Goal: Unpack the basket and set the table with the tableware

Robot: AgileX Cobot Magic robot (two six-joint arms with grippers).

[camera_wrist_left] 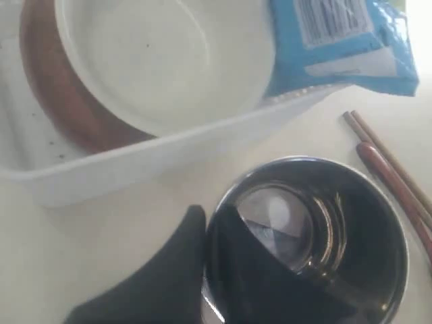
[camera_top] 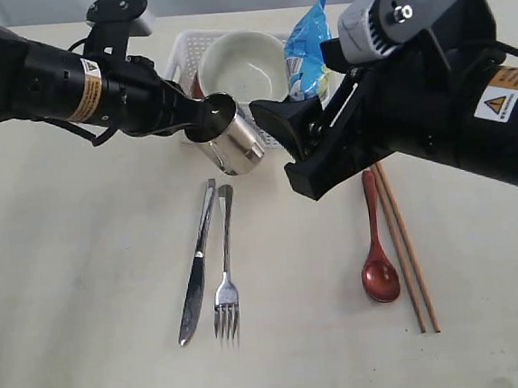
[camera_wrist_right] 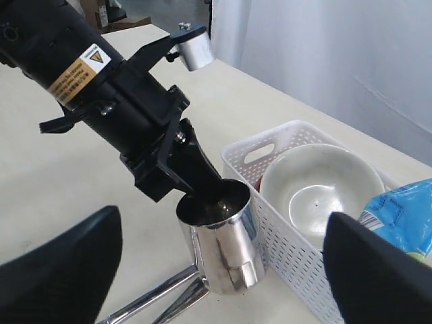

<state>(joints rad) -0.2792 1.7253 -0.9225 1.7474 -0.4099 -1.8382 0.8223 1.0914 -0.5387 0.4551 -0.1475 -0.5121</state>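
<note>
1. The left gripper (camera_top: pixel 198 122) is clamped on the rim of the shiny steel mug (camera_top: pixel 236 143), with one black finger (camera_wrist_left: pixel 162 277) outside the wall and the other inside.
2. The mug leans just beside the white perforated plastic basket (camera_top: pixel 184 42), over the pale beige table (camera_top: pixel 84 264). Whether its base touches the table cannot be told.
3. In the basket, the pale cream bowl (camera_top: pixel 240 64) covers most of a red-brown plate (camera_wrist_left: pixel 47 88), so only the plate's edge shows. A blue snack bag (camera_top: pixel 305 49) stands next to the bowl, partly behind the right arm.
4. The right gripper (camera_top: pixel 291 150) hangs empty near the mug, its fingers (camera_wrist_right: pixel 67 263) spread wide.
5. A steel knife (camera_top: pixel 197 267) and a steel fork (camera_top: pixel 226 279) lie side by side on the table.
6. The red-brown spoon (camera_top: pixel 379 270) and wooden chopsticks (camera_top: pixel 409 253) lie to the right of them, their upper ends hidden by the right arm.
</note>
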